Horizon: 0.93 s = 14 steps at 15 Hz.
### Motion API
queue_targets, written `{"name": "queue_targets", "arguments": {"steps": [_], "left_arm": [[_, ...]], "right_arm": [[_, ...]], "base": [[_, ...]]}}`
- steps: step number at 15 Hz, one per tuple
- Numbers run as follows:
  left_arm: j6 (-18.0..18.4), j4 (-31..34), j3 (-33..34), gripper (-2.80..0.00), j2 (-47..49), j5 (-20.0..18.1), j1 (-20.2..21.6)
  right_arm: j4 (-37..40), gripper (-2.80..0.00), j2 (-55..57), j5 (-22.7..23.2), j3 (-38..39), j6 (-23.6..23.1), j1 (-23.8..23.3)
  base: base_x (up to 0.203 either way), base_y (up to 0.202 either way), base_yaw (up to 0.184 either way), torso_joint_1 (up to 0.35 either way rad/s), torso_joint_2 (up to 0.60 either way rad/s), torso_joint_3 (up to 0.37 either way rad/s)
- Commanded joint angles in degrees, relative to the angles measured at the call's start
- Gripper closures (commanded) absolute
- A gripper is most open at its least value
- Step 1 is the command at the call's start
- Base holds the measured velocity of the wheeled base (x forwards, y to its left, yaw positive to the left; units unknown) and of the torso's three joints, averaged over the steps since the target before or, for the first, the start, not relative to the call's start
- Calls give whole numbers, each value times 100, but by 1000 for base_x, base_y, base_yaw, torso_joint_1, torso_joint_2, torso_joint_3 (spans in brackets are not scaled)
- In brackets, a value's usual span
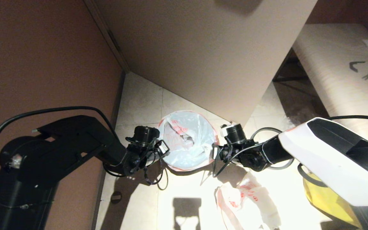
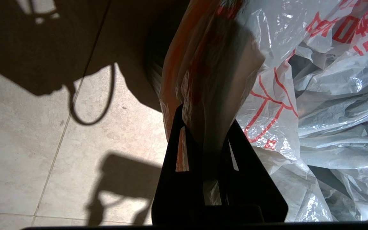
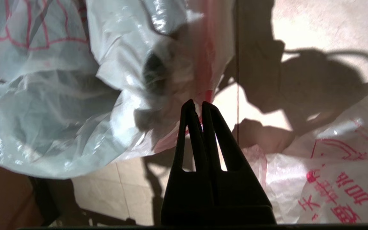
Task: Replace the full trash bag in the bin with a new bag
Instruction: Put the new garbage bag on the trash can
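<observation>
L gripper (image 1: 162,149) at bin's (image 1: 188,166) 9 o'clock, pinching new bag (image 1: 187,140) rim film. Bag lines the bin, rim pink edge draped over: fitting nearly done, judged. R gripper (image 1: 215,152) at 3 o'clock, fingers pressed together on the edge. Another white bag (image 1: 246,198) on floor at 5 o'clock, only head and R wrist show it; L wrist shows film between fingers.

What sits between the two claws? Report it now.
In the head view, the bin's open mouth, lined with a white bag with red print, fills the stretch between the left claw and the right claw. The left claw pinches its edge; the right claw is shut at the edge.
</observation>
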Motion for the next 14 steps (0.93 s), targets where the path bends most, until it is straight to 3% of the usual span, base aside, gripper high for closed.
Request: {"name": "queue_targets", "arguments": {"steps": [1, 4, 9, 11, 12, 14], "left_arm": [[-19, -14, -10, 0, 0, 7, -1], [31, 73, 12, 0, -79, -28, -19], [61, 932, -292, 0, -150, -50, -43], [71, 1039, -328, 0, -143, -54, -45], [119, 1062, -313, -280, -138, -54, -45], [173, 1114, -210, -280, -214, -101, -124]], "right_arm": [[-159, 0, 179, 2, -1, 8, 2], [-226, 0, 219, -8, 22, -42, 2], [-252, 0, -1006, -63, 1079, -28, 27], [-254, 0, -1104, -76, 1175, -30, 29], [-254, 0, -1112, -76, 1159, -37, 36], [-254, 0, -1140, -83, 1117, -39, 73]], "base": [[0, 0, 0, 0, 0, 0], [0, 0, 0, 0, 0, 0], [0, 0, 0, 0, 0, 0], [0, 0, 0, 0, 0, 0], [0, 0, 0, 0, 0, 0], [0, 0, 0, 0, 0, 0]]}}
